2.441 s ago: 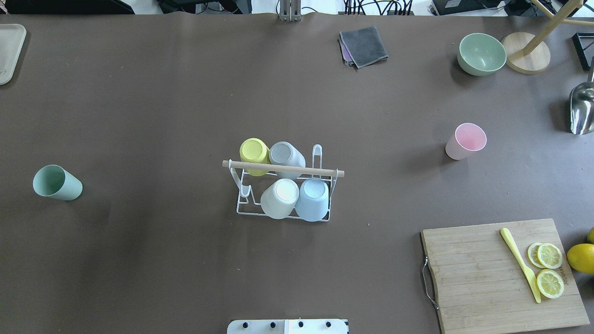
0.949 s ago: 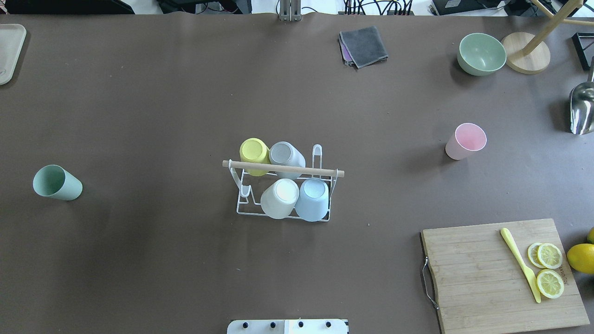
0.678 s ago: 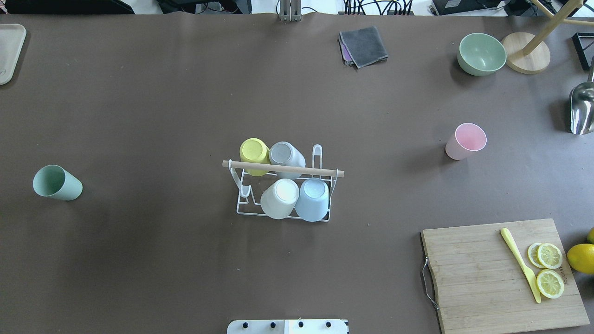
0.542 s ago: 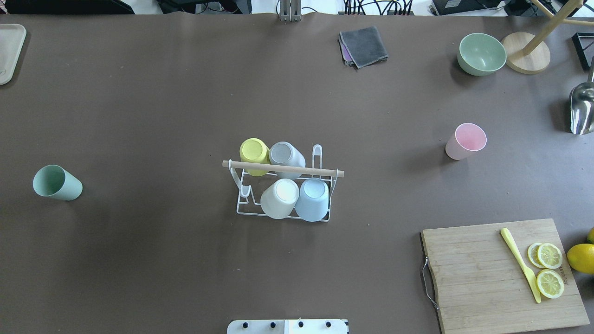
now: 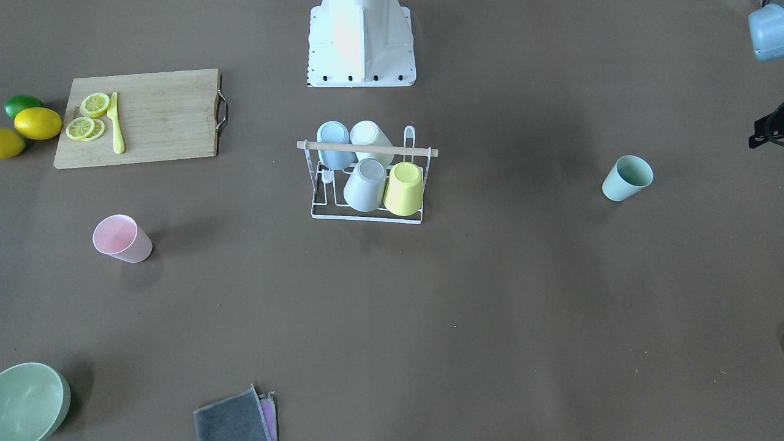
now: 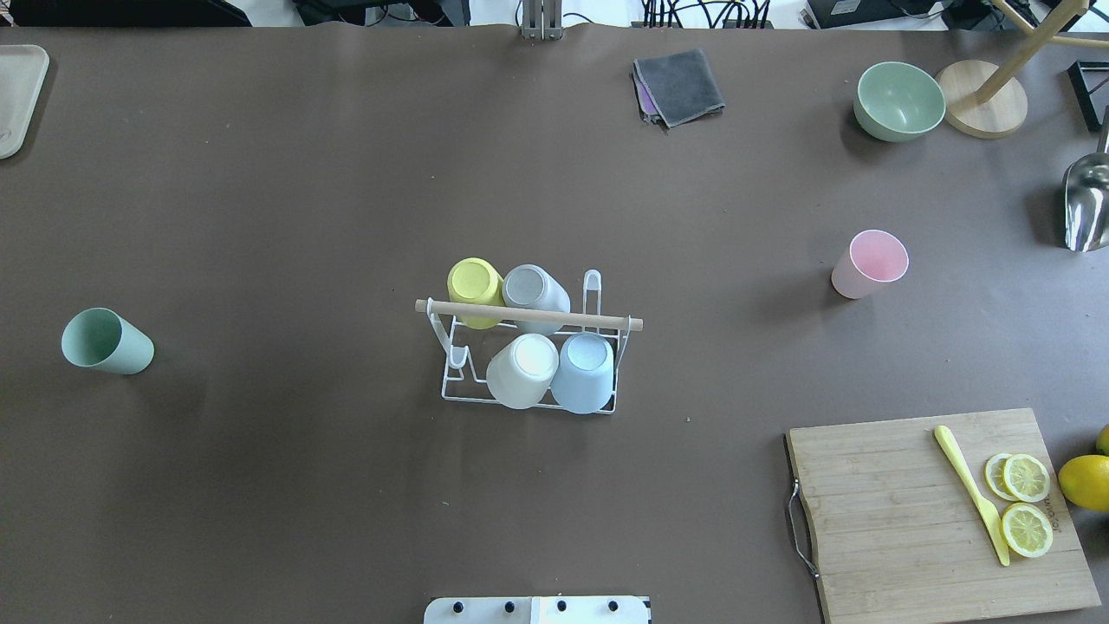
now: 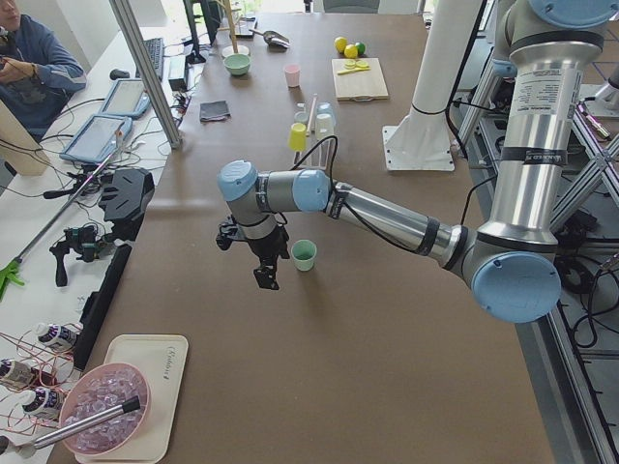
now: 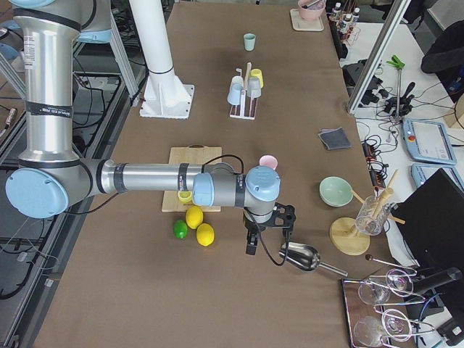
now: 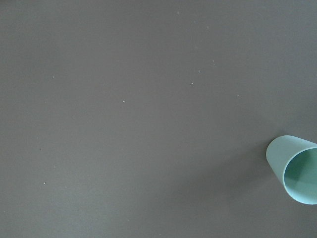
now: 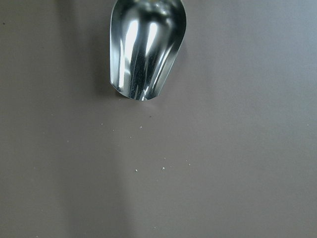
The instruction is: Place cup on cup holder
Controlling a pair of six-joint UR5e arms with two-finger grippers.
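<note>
The cup holder [image 6: 528, 315], a white wire rack with a wooden rod on top, stands mid-table and carries several upside-down cups. A green cup [image 6: 107, 341] stands upright far to its left, and a pink cup [image 6: 869, 263] stands upright to its right. In the exterior left view my left gripper [image 7: 263, 276] hangs just beside the green cup [image 7: 304, 254]; that cup shows at the right edge of the left wrist view [image 9: 294, 168]. My right gripper [image 8: 250, 245] hovers near the lemons, short of the pink cup [image 8: 268, 162]. Both grippers are open.
A wooden cutting board [image 6: 892, 537] with a yellow knife and lemon slices lies at the front right, with lemons [image 6: 1085, 482] beside it. A metal scoop [image 6: 1087, 204], a green bowl [image 6: 899, 100], a grey cloth [image 6: 678, 85] and a tray [image 6: 17, 95] sit around the edges.
</note>
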